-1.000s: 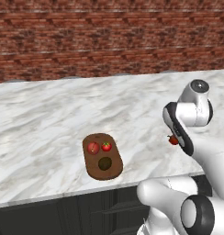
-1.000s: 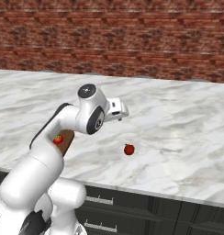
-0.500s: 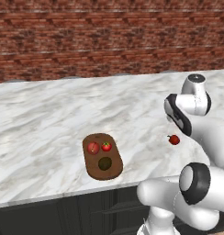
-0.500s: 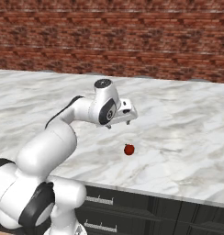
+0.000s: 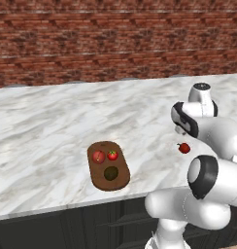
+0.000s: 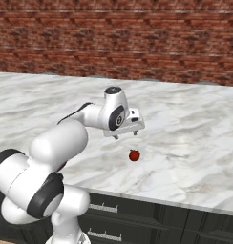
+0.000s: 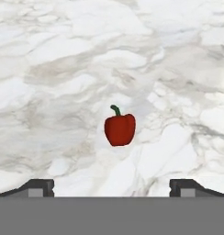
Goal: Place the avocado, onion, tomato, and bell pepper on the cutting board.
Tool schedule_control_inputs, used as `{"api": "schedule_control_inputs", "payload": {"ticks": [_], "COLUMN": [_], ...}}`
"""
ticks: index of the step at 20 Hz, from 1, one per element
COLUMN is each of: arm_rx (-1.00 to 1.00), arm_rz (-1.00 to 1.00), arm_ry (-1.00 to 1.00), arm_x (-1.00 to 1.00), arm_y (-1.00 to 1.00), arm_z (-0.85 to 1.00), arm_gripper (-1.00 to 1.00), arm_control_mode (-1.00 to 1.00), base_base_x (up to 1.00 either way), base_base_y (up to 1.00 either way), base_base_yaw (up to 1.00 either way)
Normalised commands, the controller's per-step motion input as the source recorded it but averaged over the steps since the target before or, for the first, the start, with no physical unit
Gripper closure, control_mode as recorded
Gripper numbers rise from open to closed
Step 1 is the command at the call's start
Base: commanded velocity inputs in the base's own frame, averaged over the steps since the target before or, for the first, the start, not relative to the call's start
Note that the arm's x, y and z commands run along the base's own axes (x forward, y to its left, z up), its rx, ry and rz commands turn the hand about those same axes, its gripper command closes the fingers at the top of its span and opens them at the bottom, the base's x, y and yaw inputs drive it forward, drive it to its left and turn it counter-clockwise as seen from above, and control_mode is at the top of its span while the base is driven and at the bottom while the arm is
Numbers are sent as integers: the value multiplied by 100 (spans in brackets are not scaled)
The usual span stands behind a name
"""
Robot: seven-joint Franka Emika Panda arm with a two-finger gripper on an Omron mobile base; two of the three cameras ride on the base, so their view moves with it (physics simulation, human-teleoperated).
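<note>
The dark wooden cutting board (image 5: 100,181) lies near the counter's front edge. On it sit the dull red onion (image 5: 98,156), the bright red tomato (image 5: 112,155) and the dark avocado (image 5: 110,173). The red bell pepper (image 5: 184,148) (image 6: 134,155) rests alone on the marble, well to the right of the board. My gripper (image 6: 125,135) hangs open a little above the counter, just short of the pepper. In the hand view the bell pepper (image 7: 120,129) lies centred ahead of the gripper (image 7: 112,186), whose wide-apart fingertips (image 7: 38,187) hold nothing.
A white marble counter (image 5: 52,126) runs the full width, with a red brick wall (image 5: 91,44) behind it. Dark cabinet fronts (image 6: 152,224) sit below the front edge. My own arm bends between the board and the pepper.
The arm has shifted slightly, carrying the open gripper a little closer to the bell pepper. The food has not moved.
</note>
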Motion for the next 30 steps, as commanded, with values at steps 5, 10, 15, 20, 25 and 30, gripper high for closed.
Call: {"api": "schedule_control_inputs", "payload": {"ticks": [5,10,15,20,25,30], "arm_rx": [0,0,0,0,0,0], "arm_rz": [6,3,1,1,0,0], "arm_ry": [0,0,0,0,0,0], "arm_x": [13,4,7,9,4,0], "arm_y": [-12,-19,-7,0,0,0], "arm_z": [-31,-29,-26,-23,-22,-22], "arm_gripper": [-100,-100,-100,-100,-100,-100], "arm_control_mode": [-100,-100,-100,-100,-100,-100], "base_base_x": [0,0,0,0,0,0], "base_base_y": [0,0,0,0,0,0], "base_base_yaw": [0,0,0,0,0,0]}}
